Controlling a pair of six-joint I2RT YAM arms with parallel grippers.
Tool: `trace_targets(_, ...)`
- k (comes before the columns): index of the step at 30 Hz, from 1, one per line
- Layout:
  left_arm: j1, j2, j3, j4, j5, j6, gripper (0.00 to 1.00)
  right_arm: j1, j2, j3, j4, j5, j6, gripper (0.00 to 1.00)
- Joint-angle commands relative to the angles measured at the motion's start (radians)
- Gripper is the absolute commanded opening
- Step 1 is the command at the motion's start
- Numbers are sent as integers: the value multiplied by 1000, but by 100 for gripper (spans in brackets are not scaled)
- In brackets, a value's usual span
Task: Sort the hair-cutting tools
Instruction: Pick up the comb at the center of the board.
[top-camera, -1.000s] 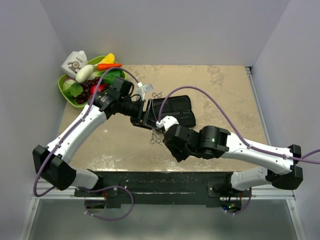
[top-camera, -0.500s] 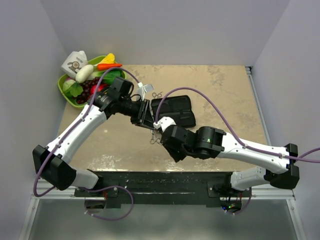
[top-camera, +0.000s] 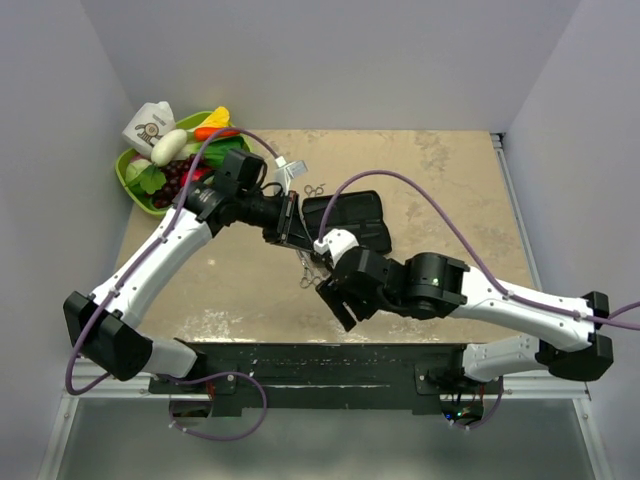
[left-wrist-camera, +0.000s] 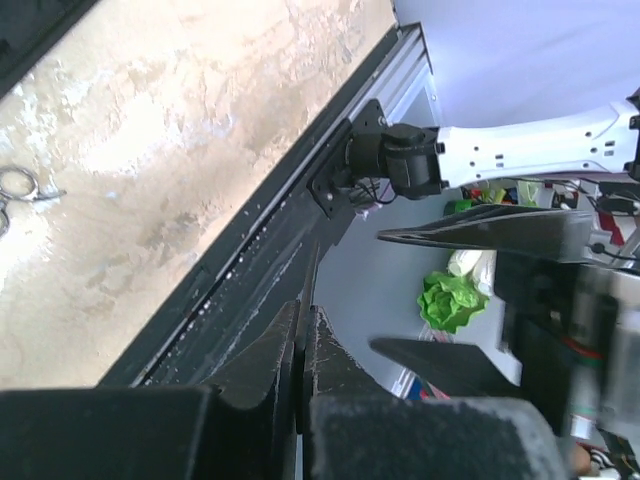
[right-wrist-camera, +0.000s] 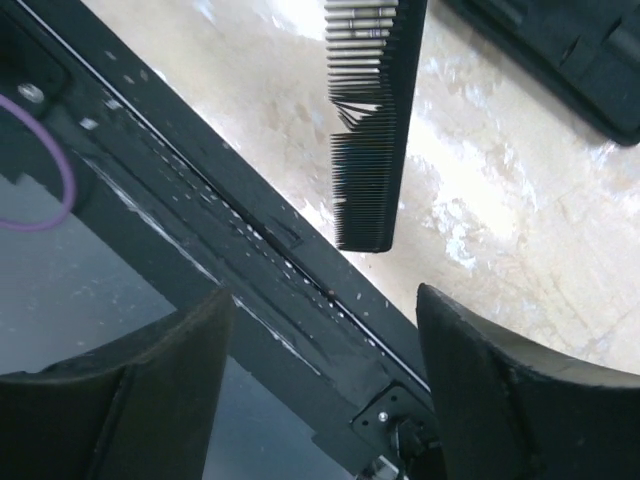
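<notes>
The thin black comb (right-wrist-camera: 366, 120) hangs above the tan table, teeth toward the near rail. My left gripper (top-camera: 293, 226) is shut on it; in the left wrist view the comb (left-wrist-camera: 307, 285) shows as a thin edge pinched between the jaws of that gripper (left-wrist-camera: 303, 312). My right gripper (right-wrist-camera: 322, 296) is open just below the comb's free end and does not touch it; from above it (top-camera: 336, 300) sits toward the near edge. One pair of silver scissors (top-camera: 306, 281) lies by the right gripper, with its rings (left-wrist-camera: 12, 192) in the left wrist view. A second pair of scissors (top-camera: 316, 190) lies behind the black case.
The flat black case (top-camera: 352, 220) lies open at mid-table, its corner (right-wrist-camera: 575, 55) in the right wrist view. A green basket (top-camera: 128, 176) of toy food and a milk carton (top-camera: 150, 125) stand at the far left. The black rail (right-wrist-camera: 250, 250) runs along the near edge.
My left gripper has closed on the comb. The right gripper has opened and let go of the comb.
</notes>
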Motion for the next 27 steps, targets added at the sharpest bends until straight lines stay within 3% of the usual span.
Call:
trace_targets(1, 0, -4, 87, 79, -41, -27, 0, -2, -98, 110, 51, 71, -7, 81)
trace_targets(7, 12, 11, 195, 202, -40, -68, 0, -87, -141, 224, 89, 126, -16, 84)
trace_targets(11, 61, -10, 189, 378, -23, -114, 0, -337, -169, 222, 288, -24, -61, 84)
trace_targets(13, 94, -41, 141, 464, -12, -162, 0, -400, -170, 218, 355, -82, -67, 83)
trace_targets(17, 215, -101, 14, 804, 78, -286, 0, -593, -172, 210, 532, -188, -33, 83)
trace_targets(21, 296, -109, -84, 1068, 193, -419, 0, -849, -183, 108, 720, -503, 86, 81)
trace_targets(22, 307, -112, -101, 1126, 230, -488, 0, -949, -186, 71, 837, -671, 173, 80)
trace_targets(23, 327, -115, -117, 1241, 246, -525, 0, -985, -187, -16, 908, -751, 221, 79)
trace_targets(27, 361, -119, -190, 1386, 281, -634, 0, -1077, -190, -134, 1145, -949, 353, 78)
